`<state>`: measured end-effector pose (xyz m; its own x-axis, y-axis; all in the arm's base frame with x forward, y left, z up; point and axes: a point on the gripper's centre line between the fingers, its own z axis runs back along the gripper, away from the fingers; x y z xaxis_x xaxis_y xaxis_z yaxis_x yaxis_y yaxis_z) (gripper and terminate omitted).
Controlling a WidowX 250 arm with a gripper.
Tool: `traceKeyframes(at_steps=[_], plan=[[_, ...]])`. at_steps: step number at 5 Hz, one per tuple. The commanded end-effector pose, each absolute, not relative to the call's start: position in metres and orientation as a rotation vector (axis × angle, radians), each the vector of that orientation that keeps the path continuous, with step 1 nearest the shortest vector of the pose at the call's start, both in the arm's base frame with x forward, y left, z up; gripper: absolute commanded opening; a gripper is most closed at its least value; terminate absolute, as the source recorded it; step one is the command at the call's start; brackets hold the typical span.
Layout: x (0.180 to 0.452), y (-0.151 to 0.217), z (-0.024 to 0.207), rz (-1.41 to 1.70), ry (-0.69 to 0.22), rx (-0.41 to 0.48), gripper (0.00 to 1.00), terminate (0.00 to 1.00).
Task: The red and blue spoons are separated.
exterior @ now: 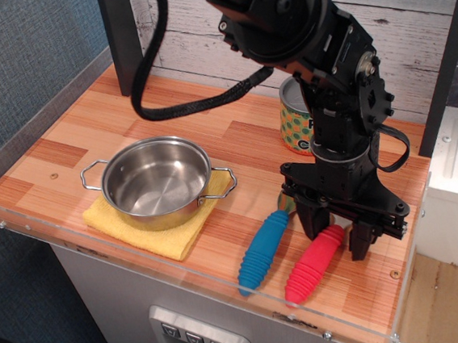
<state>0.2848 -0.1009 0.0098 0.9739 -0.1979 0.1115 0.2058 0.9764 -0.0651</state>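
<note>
The red spoon [310, 269] lies near the table's front edge, its ribbed handle slanting up to the right. The blue one [261, 253] lies just left of it, nearly parallel, with a small gap between the handles. Both metal heads are mostly hidden under the arm. My gripper [333, 237] points down over the upper end of the red handle. One finger stands on each side of that handle, not yet closed on it. The blue handle is outside the fingers, to the left.
A steel pot [155, 182] stands on a yellow cloth [150, 232] at the left. A patterned can [295, 120] stands behind the arm by the back wall. A clear rim [224, 289] runs along the table's front edge.
</note>
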Motion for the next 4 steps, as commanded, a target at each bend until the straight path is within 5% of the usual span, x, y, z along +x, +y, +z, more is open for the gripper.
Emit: traceKeyframes(at_steps=[1,2,4], plan=[[0.279,-0.098,0.012,-0.186,-0.118,-0.065,1.0,0.0],[0.278,-0.093,0.011,-0.176,-0.109,-0.073,0.0,0.0],[0.275,-0.079,0.048,-0.148,-0.177,-0.082,0.0,0.0]])
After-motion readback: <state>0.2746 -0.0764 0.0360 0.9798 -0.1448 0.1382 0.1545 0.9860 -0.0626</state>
